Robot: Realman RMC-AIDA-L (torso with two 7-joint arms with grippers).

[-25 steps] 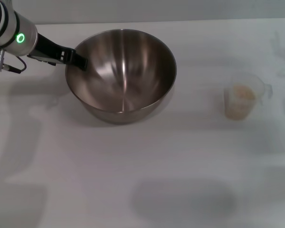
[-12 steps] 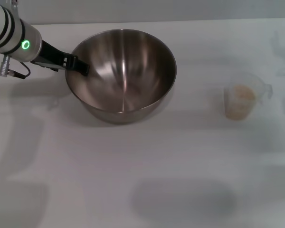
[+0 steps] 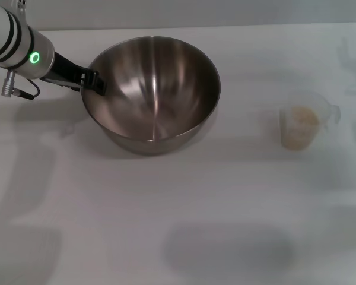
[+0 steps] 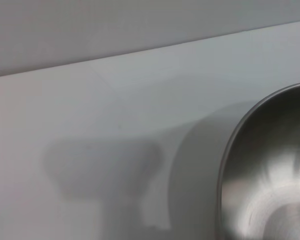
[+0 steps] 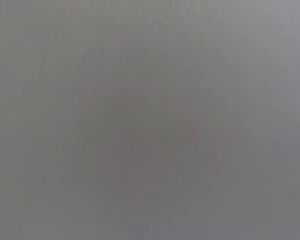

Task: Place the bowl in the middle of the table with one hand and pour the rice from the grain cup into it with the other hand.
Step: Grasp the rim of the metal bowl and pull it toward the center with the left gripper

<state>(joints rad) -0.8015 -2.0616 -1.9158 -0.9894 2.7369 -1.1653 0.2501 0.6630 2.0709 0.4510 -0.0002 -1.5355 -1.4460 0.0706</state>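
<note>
The large steel bowl [image 3: 151, 95] stands on the white table [image 3: 166, 208], left of centre toward the far side, empty inside. My left gripper [image 3: 96, 82] is at the bowl's left rim, reaching in from the far left. The left wrist view shows part of the bowl's rim and inside [image 4: 270, 175]. The clear grain cup [image 3: 302, 122] stands upright at the right with the rice [image 3: 301, 117] in it. The right gripper is out of view; the right wrist view shows only plain grey.
The table's far edge [image 3: 225, 25] runs just behind the bowl. White tabletop lies between the bowl and the cup and across the whole near half.
The left arm has shifted a little down and to the right, and its gripper tip has drawn slightly left at the rim. Bowl and cup have stayed in place.
</note>
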